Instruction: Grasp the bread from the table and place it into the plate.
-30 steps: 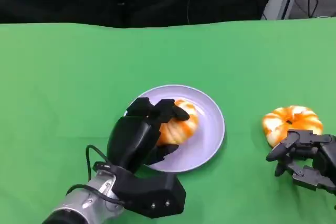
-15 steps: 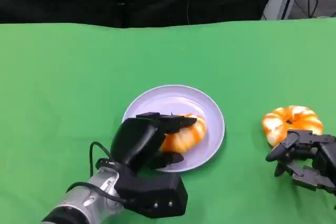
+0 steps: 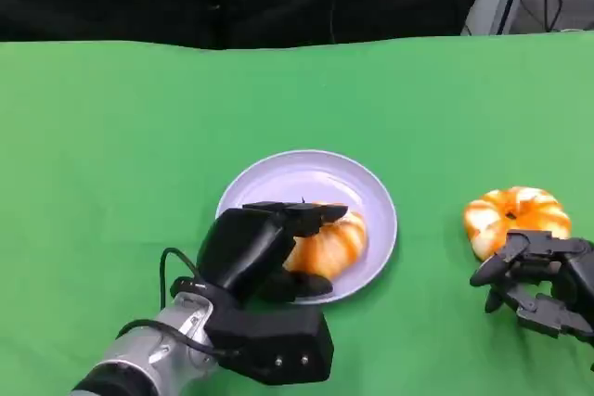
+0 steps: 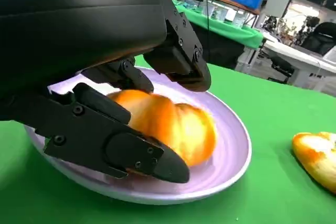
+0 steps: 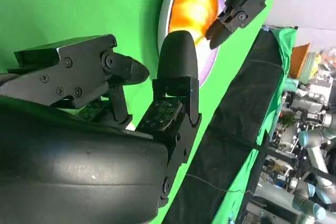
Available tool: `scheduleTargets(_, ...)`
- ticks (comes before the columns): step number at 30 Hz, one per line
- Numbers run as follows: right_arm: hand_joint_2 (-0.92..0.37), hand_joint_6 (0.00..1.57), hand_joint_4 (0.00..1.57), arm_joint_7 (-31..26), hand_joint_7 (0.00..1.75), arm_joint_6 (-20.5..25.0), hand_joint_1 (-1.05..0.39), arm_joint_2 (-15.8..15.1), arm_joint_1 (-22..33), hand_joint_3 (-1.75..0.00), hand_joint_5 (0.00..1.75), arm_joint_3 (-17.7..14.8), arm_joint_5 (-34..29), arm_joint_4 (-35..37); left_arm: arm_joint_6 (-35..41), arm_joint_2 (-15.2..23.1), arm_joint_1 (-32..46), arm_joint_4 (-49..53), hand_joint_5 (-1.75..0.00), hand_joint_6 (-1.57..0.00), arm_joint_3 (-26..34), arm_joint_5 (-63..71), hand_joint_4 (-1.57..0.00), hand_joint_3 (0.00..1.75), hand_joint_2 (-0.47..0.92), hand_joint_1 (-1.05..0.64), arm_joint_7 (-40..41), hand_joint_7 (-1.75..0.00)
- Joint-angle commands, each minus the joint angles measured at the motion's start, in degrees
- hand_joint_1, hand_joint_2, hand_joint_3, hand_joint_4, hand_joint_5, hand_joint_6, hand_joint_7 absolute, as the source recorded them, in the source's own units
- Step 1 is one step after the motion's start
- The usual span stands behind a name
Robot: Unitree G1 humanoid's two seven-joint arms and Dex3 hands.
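Observation:
An orange-glazed bread [image 3: 332, 242] lies in the lilac plate [image 3: 278, 169] at the table's middle. My left hand [image 3: 255, 252] sits at the plate's near edge, its fingers [image 4: 181, 56] raised just above the bread [image 4: 173, 124] and its thumb low beside it, so the bread rests on the plate [image 4: 226, 150]. A second, ring-shaped bread [image 3: 516, 215] sits on the green cloth at the right. My right hand [image 3: 543, 285] rests just in front of it, fingers apart and holding nothing. In the right wrist view the plated bread [image 5: 191, 9] shows past my right hand [image 5: 105, 119].
The green cloth [image 3: 121, 155] covers the table up to a black backdrop at the far edge. The second bread [image 4: 320, 156] lies to the right of the plate.
My left hand has moved only slightly; its fingers have opened wider around the bread. The right hand has not moved.

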Motion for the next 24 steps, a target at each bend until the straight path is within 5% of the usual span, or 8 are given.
scheduleTargets(1,-0.87,0.96,0.86,0.7,0.90,0.5,0.03,-0.5,0.4,-0.52,1.39,-0.5,1.3,0.0,0.7,1.3,-0.2,-0.3,0.00,-0.60,-0.1,0.0,-0.64,0.11,0.92,-0.77,-1.1,0.00)
scheduleTargets(24,-0.87,0.97,0.87,-0.2,0.88,0.2,0.04,-0.7,0.5,-0.54,1.36,-0.3,0.3,0.2,3.7,3.4,1.6,-5.7,0.00,-0.39,1.2,-0.1,-0.47,0.41,0.92,-0.82,2.8,0.00)
